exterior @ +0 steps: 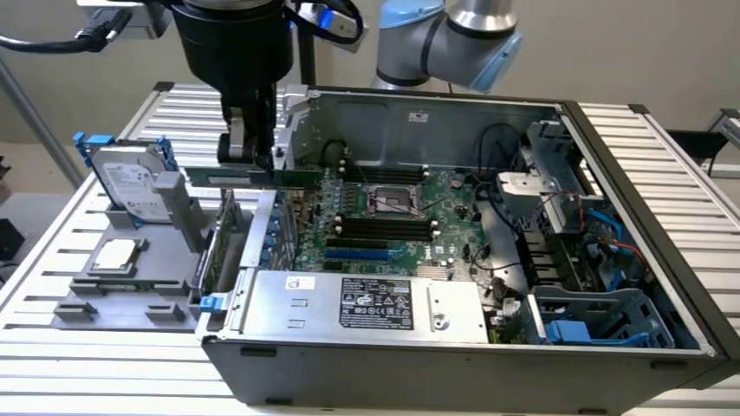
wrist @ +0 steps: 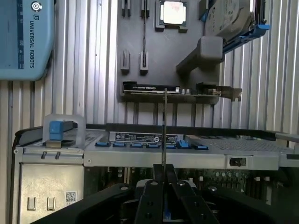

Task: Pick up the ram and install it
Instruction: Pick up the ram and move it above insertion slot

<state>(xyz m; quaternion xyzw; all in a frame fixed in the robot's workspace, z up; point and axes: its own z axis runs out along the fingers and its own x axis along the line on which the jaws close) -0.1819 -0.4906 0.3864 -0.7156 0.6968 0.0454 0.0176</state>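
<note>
Slatted metal counter (exterior: 69, 364), pale wall behind; open computer case (exterior: 463, 373) lying on it, insides up.

Ram (exterior: 289, 178): thin green stick, pinched in tool (exterior: 249, 165) at about mid-length. Held level and on edge, in the air, touching nothing below. Hangs over the case wall on the exterior view's left, between grey fixture (exterior: 127, 295) and motherboard (exterior: 428, 195). From the wrist, shows edge-on as a fine line (wrist: 164, 121) rising from between the clamped fingers (wrist: 154, 196).

Handling, as judged:
- Looks light, so no real load on the grip.
- Looks stiff along its length, but thin; probably snaps or cracks rather than bends if levered.
- Flat faces smooth, so could slip or twist if the squeeze is slack.
- Chips and contact edge likely the delicate parts.
- Best hold seems the present one: across the two flat faces, near the middle, so both ends stay balanced.

Outward:
- Black memory slots (exterior: 382, 227) on the motherboard, well apart from the stick, toward the exterior view's right.
- Hard drive (exterior: 130, 186) in blue frame, standing on the grey fixture near the stick's outer end.
- Expansion card (wrist: 154, 88) resting on the same fixture.
- Power supply (exterior: 359, 303) at the case's near wall.
</note>
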